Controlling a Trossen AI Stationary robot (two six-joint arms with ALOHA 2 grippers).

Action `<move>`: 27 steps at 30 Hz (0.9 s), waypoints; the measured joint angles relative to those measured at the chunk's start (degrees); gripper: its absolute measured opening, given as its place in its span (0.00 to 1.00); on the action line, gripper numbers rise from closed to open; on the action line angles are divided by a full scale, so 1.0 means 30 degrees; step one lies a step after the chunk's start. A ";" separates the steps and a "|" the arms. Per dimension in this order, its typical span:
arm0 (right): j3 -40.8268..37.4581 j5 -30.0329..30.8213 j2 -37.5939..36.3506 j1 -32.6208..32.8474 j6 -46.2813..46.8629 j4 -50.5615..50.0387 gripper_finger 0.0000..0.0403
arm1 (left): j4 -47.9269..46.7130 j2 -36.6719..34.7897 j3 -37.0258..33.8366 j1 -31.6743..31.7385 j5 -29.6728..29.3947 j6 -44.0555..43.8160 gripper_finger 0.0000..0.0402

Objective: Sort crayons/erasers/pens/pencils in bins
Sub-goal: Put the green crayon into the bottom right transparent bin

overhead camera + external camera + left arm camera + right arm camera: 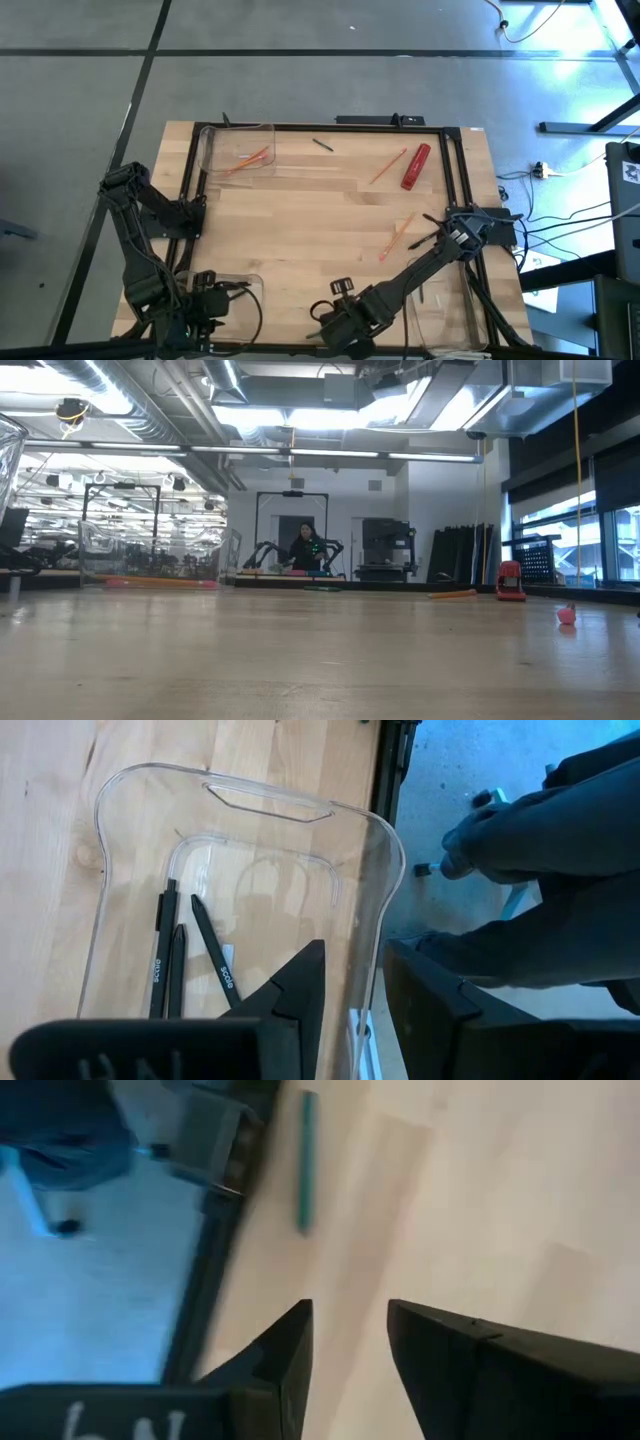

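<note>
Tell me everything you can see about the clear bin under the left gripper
The clear bin is a see-through plastic tub with rounded corners and a slot handle moulded into its end wall. It sits flat on the wooden table at the edge, open side up. Three black pens lie side by side on its floor, roughly parallel. The left gripper hovers above it, fingers apart, holding nothing.

My two arms are dark, almost black, built of blocky jointed links with rounded housings at the elbows. Black cables loop beside my left gripper (212, 300) and trail from my right arm's base. My right gripper (335, 322) carries a round knob-like part. My fingers (300, 995) are matte black wedges tapering to flat angular tips. White lettering marks my right wrist housing.
</note>
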 joint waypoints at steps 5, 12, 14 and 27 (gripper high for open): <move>0.0007 0.1929 -0.0684 -0.0033 0.0291 -0.2335 0.33 | 0.0005 0.0000 0.0000 0.0005 0.0005 -0.0027 0.24; -0.0263 0.2006 -0.1394 0.0145 -0.0272 -0.1935 0.33 | 0.0005 0.0000 0.0000 0.0005 0.0000 -0.0036 0.24; -0.0892 0.2136 -0.1717 0.0234 -0.0244 -0.1850 0.33 | 0.0010 0.0000 0.0000 0.0005 0.0000 -0.0033 0.24; -1.2071 0.1266 -0.7861 0.0137 0.1238 0.8778 0.33 | 0.0008 0.0000 0.0000 0.0050 -0.0029 -0.0124 0.24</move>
